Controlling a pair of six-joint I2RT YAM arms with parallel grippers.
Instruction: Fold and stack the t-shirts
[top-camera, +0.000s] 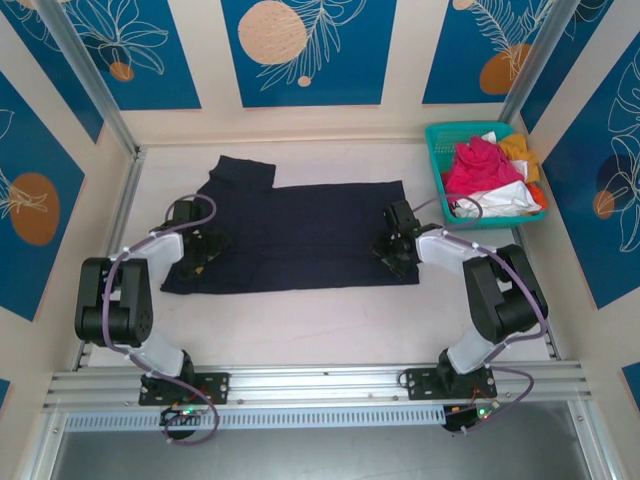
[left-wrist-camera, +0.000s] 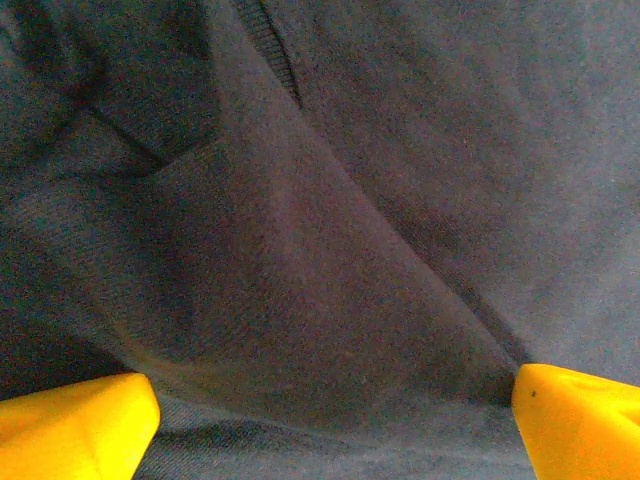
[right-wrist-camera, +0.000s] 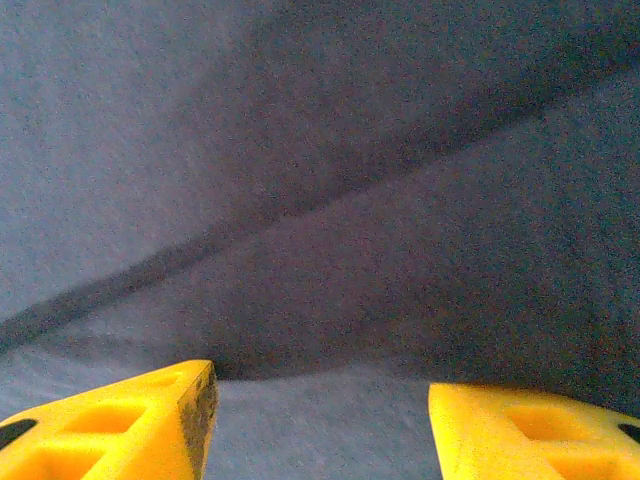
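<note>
Looking down from the top camera: the navy t-shirt (top-camera: 300, 235) lies spread flat in the middle of the table (top-camera: 300, 320), one sleeve pointing to the far side. The left gripper (top-camera: 200, 255) sits low on its left end, the right gripper (top-camera: 393, 255) on its right edge. At far right, the teal basket (top-camera: 437, 160) holds a pink t-shirt (top-camera: 480, 165), a white t-shirt (top-camera: 500, 200) and an orange-yellow t-shirt (top-camera: 520, 150).

Over to the left wrist: yellow fingers (left-wrist-camera: 75, 425) wide apart, navy cloth rumpled in folds between them. On the right wrist: fingers (right-wrist-camera: 120, 425) spread too, a soft ridge of cloth just ahead.
</note>
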